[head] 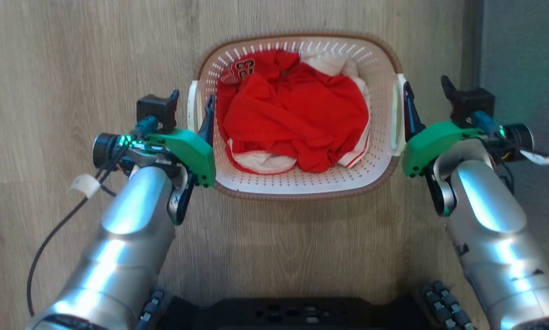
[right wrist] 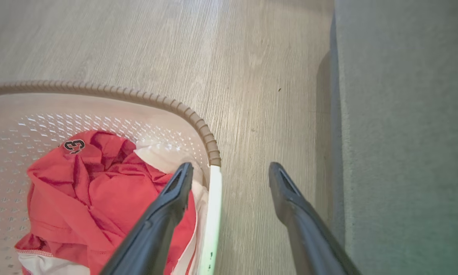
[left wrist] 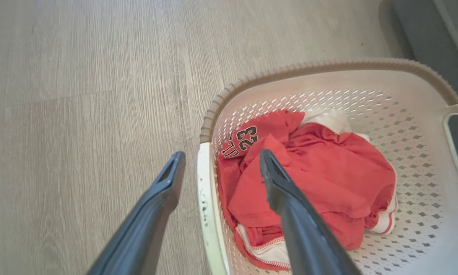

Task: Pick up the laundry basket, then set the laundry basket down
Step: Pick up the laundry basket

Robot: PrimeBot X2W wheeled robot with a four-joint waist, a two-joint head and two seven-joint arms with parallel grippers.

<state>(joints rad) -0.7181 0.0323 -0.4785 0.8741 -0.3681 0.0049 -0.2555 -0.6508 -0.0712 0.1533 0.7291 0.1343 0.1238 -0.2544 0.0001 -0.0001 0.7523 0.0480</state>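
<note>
The laundry basket (head: 302,185), cream-white and perforated with a brown woven-look rim, stands on the wood floor in the middle of the head view, red-and-white clothes (head: 297,114) bunched inside. My left gripper (head: 193,103) is open astride the basket's left white handle (left wrist: 205,191), one finger outside and one finger (left wrist: 286,198) inside above the clothes (left wrist: 328,172). My right gripper (head: 428,89) is open astride the right handle (right wrist: 215,198) in the same way. In both wrist views the jaws stand clear of the handles, left gripper (left wrist: 221,154) and right gripper (right wrist: 231,166).
A grey fabric-covered piece of furniture borders the wood floor close to the right arm, also seen beside the outer right finger. My dark base (head: 293,314) lies at the bottom edge. A black cable (head: 50,238) loops from the left wrist.
</note>
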